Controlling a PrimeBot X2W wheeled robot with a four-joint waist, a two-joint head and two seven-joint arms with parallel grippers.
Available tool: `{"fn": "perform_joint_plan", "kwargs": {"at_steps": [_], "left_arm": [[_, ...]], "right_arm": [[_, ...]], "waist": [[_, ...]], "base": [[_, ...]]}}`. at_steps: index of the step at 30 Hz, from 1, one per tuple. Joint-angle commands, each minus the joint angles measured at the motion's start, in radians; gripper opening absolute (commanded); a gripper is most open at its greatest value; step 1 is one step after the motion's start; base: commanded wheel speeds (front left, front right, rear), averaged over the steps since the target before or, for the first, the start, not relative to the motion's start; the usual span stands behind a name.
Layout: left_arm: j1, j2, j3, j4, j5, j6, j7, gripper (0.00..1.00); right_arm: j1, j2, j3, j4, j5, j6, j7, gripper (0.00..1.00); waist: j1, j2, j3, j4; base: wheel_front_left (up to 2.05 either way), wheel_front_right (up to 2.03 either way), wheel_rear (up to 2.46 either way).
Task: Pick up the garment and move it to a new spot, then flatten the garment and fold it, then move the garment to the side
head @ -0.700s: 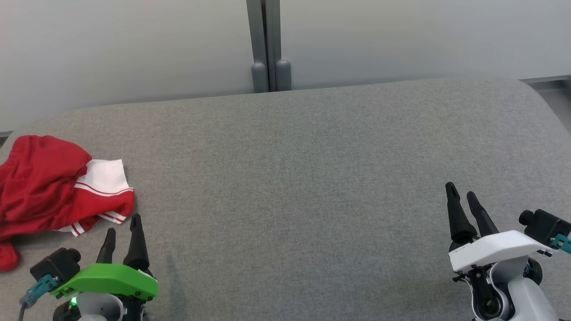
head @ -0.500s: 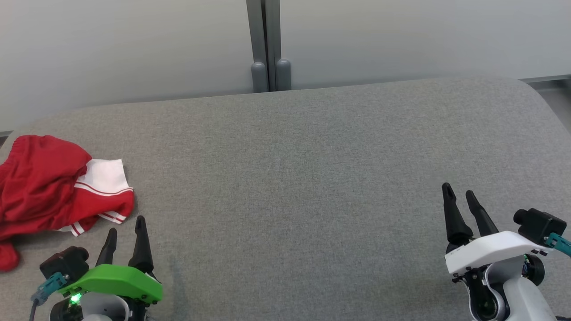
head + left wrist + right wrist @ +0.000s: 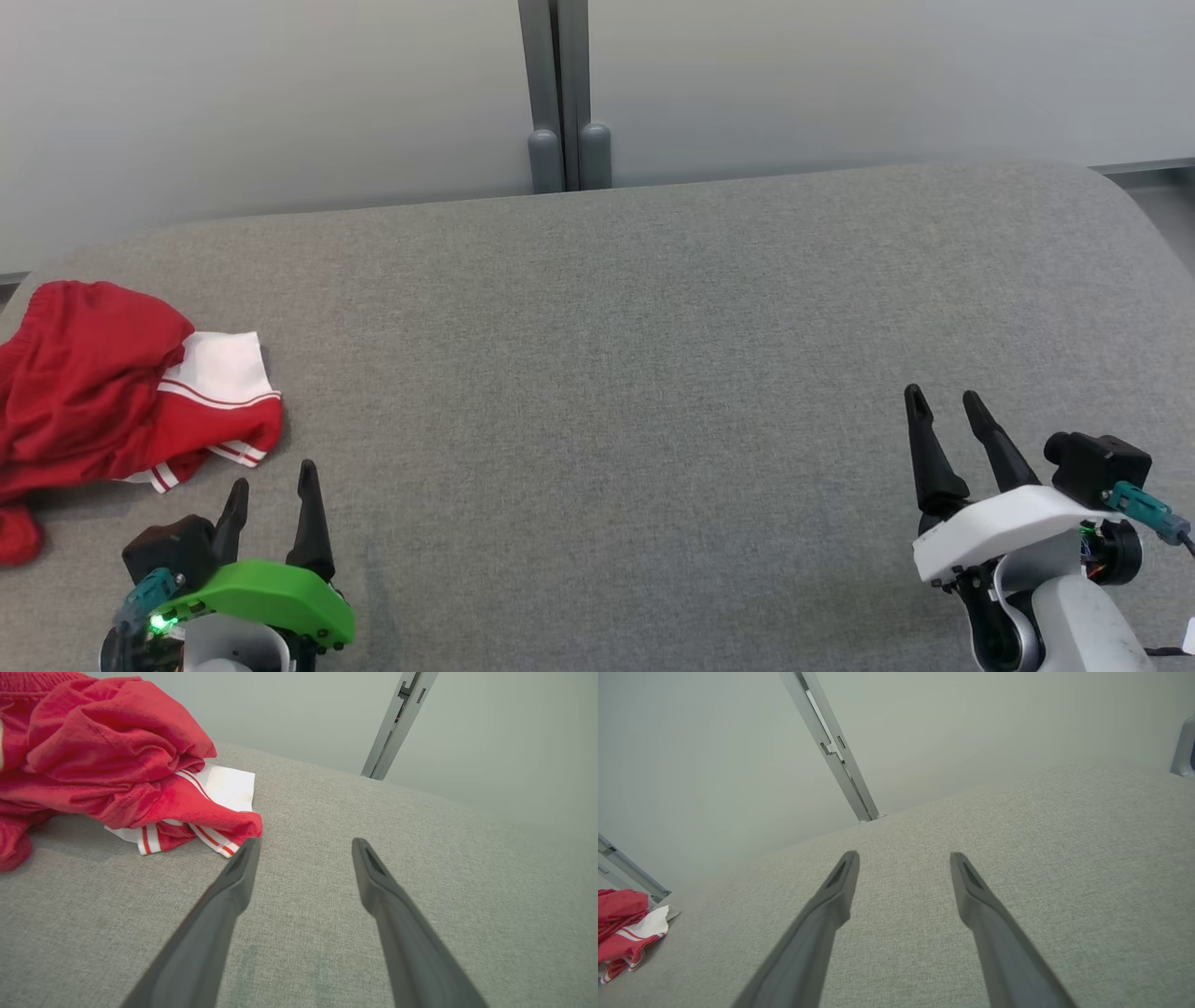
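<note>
Head view showed the red garment (image 3: 112, 392) crumpled at the left edge of the grey surface (image 3: 607, 373); left gripper (image 3: 274, 474) and right gripper (image 3: 942, 394) were both spread, empty. Left wrist view put its striped hem just beyond one fingertip: pickup seemingly pending, needing a short reach and pinch. Right wrist view: garment well apart.

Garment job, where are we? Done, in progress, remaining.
Done: nothing visible. The garment lies crumpled at the left edge of the grey surface, not yet folded. In hand: the approach. The left end effector is open and empty, close to the striped hem but apparently not touching it. The right end effector is open and far from it. Left: pick up, relocate, flatten, fold, set aside.
</note>
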Motion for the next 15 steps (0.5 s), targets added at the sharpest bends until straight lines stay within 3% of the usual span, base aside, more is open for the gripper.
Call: {"fn": "perform_joint_plan", "kwargs": {"at_steps": [1, 15], "left_arm": [[-0.025, 0.009, -0.004, -0.001, 0.03, 0.009, -0.01, 1.0], [0.008, -0.001, 0.025, -0.001, 0.129, 0.026, -0.043, 1.0]], "right_arm": [[-0.021, -0.006, 0.0, -0.002, -0.03, 0.0, -0.011, 1.0], [-0.007, -0.007, -0.034, 0.013, -0.154, 0.0, -0.045, 1.0]], "waist": [[0.0, -0.0001, 0.0, 0.001], [0.0, -0.0001, -0.004, -0.003]], "base": [[0.0, 0.0, 0.0], [0.0, 0.0, 0.0]]}}
